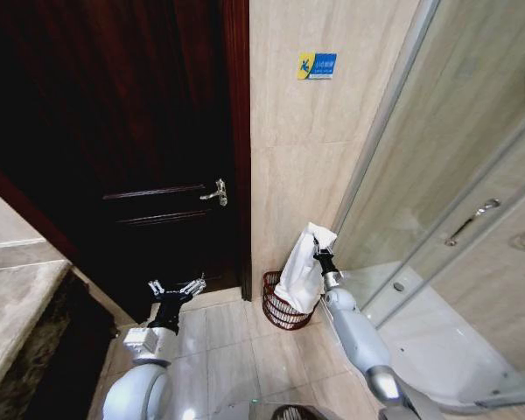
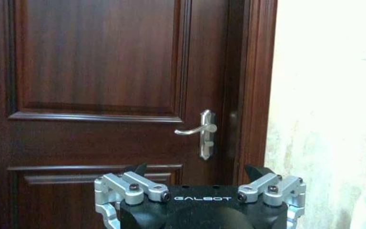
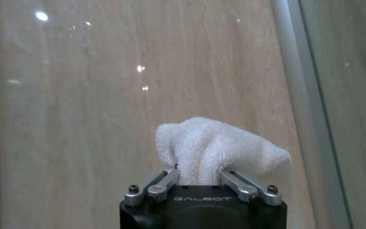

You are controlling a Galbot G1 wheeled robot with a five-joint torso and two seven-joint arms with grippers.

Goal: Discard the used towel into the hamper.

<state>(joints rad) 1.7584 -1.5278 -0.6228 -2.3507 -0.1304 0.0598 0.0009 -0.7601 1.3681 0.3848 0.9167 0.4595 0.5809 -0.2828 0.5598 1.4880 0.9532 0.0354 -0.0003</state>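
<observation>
Right hand (image 1: 316,251) is clamped on the towel (image 1: 303,271), dangling it over the hamper (image 1: 283,308); left hand (image 1: 177,288) hangs spread wide by the door (image 1: 149,131).

Towel (image 1: 302,271) hangs in front of hamper (image 1: 280,308), hiding its far rim; wall sign (image 1: 316,66) text too small to read.
</observation>
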